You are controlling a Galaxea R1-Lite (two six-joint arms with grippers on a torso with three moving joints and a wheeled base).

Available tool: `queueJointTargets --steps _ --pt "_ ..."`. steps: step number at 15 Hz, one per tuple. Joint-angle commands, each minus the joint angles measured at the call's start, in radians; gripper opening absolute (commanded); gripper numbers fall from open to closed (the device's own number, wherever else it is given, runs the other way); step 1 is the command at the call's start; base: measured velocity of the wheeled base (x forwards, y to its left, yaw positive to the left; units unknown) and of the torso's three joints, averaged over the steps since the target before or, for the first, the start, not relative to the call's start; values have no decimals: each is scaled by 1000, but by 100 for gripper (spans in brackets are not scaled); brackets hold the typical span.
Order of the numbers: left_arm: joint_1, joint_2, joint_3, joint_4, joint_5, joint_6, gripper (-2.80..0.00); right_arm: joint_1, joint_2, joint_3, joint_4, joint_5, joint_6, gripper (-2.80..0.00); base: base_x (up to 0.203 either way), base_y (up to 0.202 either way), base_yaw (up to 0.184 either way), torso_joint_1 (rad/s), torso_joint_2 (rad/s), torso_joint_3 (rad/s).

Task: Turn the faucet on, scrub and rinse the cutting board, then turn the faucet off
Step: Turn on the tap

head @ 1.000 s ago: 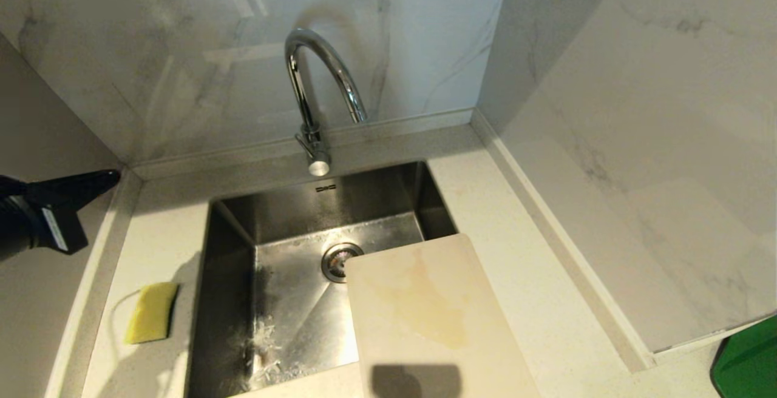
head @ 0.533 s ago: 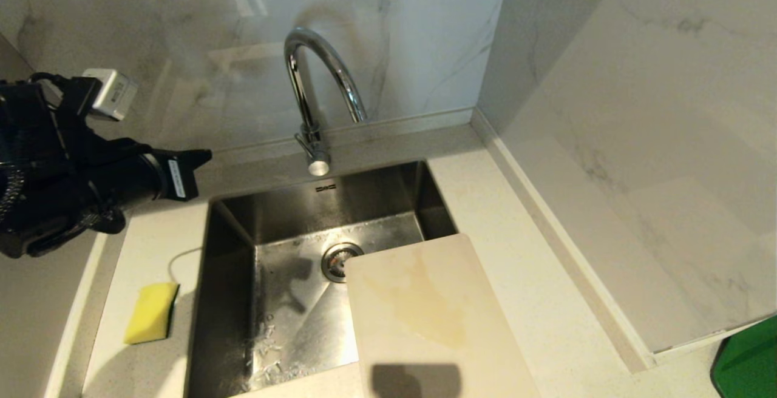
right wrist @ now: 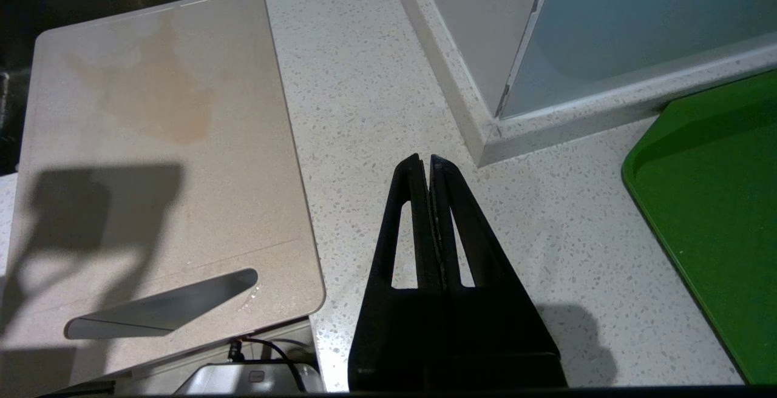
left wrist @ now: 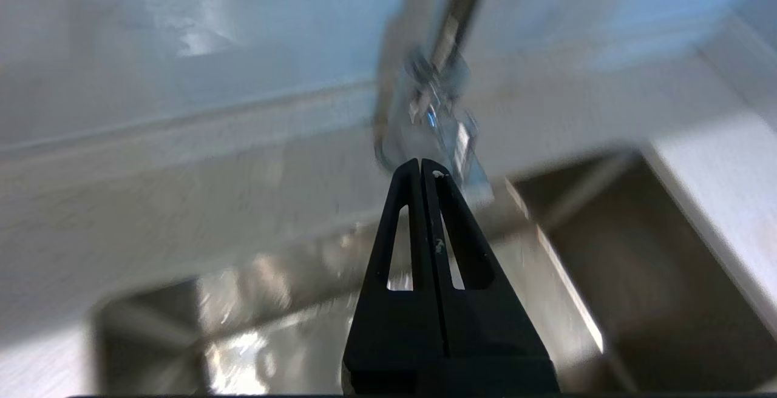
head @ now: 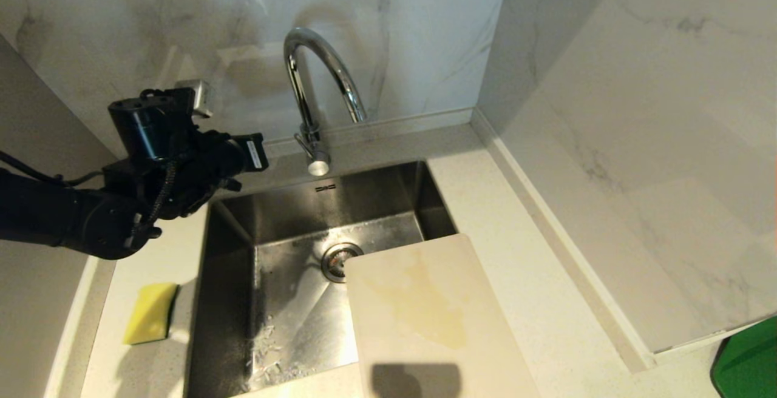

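Observation:
The chrome faucet arches over the steel sink, its stubby lever pointing out at the base. My left gripper is shut and empty, hanging over the counter's back left, a short way left of the lever and aimed at it. The left wrist view shows its closed tips just short of the blurred faucet base. The cream cutting board carries a yellowish stain and lies across the sink's front right corner. My right gripper is shut and empty above the counter, beside the cutting board's slot-handle end.
A yellow sponge lies on the counter left of the sink. A drain sits mid-basin by the board's far corner. Marble walls close the back and right. A green tray shows at the far right.
My left arm has swung in from the left edge, lowering and moving right toward the faucet base, its fingers shut throughout. The board, sponge and right gripper have not moved.

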Motion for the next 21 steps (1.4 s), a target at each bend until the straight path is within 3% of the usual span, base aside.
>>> queueJointTargets --steps 1,6,8,10,12,21 --pt "7 122 -127 2 11 -42 -280 1 -2 0 -1 0 0 -280 0 0 0 0 0 0" --pt "25 189 -315 159 5 -146 -280 -1 -2 0 -1 0 0 -280 0 0 0 0 0 0" --pt "23 193 -347 213 -13 -239 -280 -1 -2 0 -1 0 0 -280 0 0 0 0 0 0" --pt "24 197 -390 302 -56 -305 -280 -1 -2 0 -1 0 0 -280 0 0 0 0 0 0" --pt "24 215 -439 319 -61 -362 -280 0 -2 0 -1 0 0 -280 0 0 0 0 0 0" --pt "23 261 -484 284 -59 -387 -280 1 -2 0 -1 0 0 -280 0 0 0 0 0 0"
